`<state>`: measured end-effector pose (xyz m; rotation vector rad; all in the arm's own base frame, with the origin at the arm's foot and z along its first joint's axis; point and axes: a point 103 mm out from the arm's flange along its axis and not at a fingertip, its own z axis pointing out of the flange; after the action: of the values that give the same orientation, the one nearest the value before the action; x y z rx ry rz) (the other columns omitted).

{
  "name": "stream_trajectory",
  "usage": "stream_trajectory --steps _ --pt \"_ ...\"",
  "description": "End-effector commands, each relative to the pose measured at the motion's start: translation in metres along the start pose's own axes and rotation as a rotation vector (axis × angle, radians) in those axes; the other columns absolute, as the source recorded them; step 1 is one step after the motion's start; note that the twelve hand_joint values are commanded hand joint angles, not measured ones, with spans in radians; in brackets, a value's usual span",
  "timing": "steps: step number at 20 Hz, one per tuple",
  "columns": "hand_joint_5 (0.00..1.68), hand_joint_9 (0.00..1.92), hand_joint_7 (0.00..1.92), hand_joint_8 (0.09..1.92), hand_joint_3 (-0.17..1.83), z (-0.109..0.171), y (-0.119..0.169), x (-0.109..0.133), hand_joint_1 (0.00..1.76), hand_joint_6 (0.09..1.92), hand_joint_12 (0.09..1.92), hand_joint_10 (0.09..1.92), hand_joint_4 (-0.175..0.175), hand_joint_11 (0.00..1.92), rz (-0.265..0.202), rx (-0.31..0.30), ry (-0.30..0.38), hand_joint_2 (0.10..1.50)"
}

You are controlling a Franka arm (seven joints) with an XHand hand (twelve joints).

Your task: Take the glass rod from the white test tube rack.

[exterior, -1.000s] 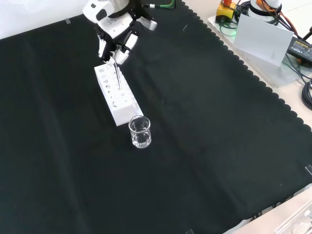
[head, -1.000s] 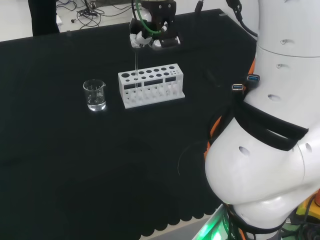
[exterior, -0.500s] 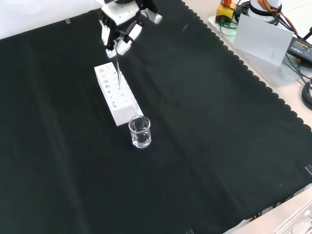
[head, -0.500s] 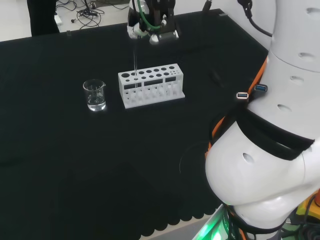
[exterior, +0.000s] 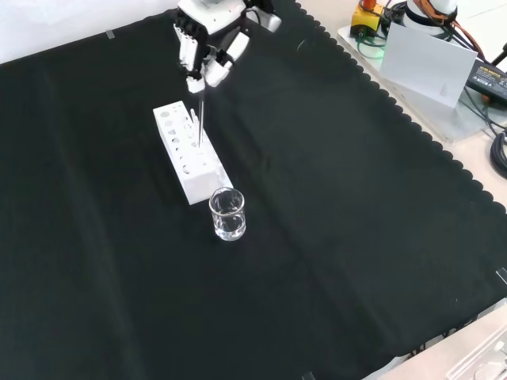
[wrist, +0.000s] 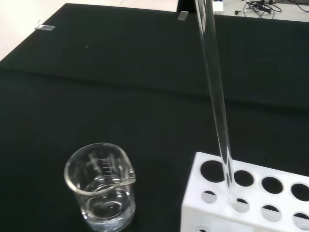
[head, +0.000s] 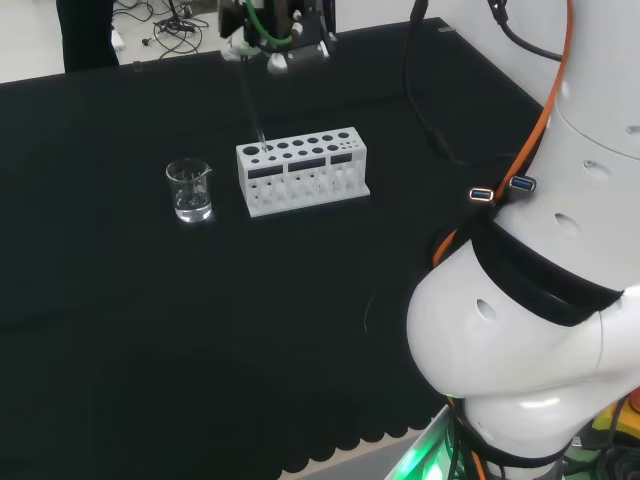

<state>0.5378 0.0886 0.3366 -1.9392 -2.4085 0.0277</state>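
My hand (exterior: pixel 207 57) pinches the glass rod (wrist: pixel 215 96), its tip barely above the white rack (head: pixel 303 170); sideways motion now risks snagging a hole.

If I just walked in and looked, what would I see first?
Probably the black and white hand near the front view's top, pinching a thin glass rod whose lower end is just at the top of the white test tube rack. Next, the small clear beaker standing on the black cloth right beside the rack's near end.
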Motion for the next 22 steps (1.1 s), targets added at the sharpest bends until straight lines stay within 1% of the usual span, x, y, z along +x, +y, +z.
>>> stream_trajectory --steps 1,6,9,12,16,22 --pt "1.25 1.71 1.14 1.09 -0.17 -0.069 -0.032 0.004 1.30 0.27 0.59 0.76 -0.175 1.68 0.080 0.046 -0.137 1.13" --pt "1.25 1.71 1.13 1.10 -0.17 -0.091 -0.040 0.020 1.30 0.25 0.59 0.76 -0.175 1.69 0.061 0.027 -0.142 1.13" --pt "1.26 1.71 1.13 1.10 -0.17 -0.097 -0.041 0.030 1.30 0.25 0.60 0.76 -0.175 1.69 0.045 0.014 -0.144 1.13" --pt "1.26 1.71 1.13 1.11 -0.17 -0.101 -0.040 0.043 1.30 0.24 0.60 0.76 -0.175 1.69 0.028 0.003 -0.136 1.13" --pt "1.26 1.71 1.13 1.11 -0.17 -0.100 -0.043 0.063 1.30 0.23 0.60 0.77 -0.175 1.69 -0.009 -0.006 -0.119 1.13" --pt "1.27 1.72 1.13 1.10 -0.17 -0.099 -0.048 0.077 1.30 0.22 0.60 0.77 -0.175 1.69 -0.047 -0.008 -0.113 1.13"
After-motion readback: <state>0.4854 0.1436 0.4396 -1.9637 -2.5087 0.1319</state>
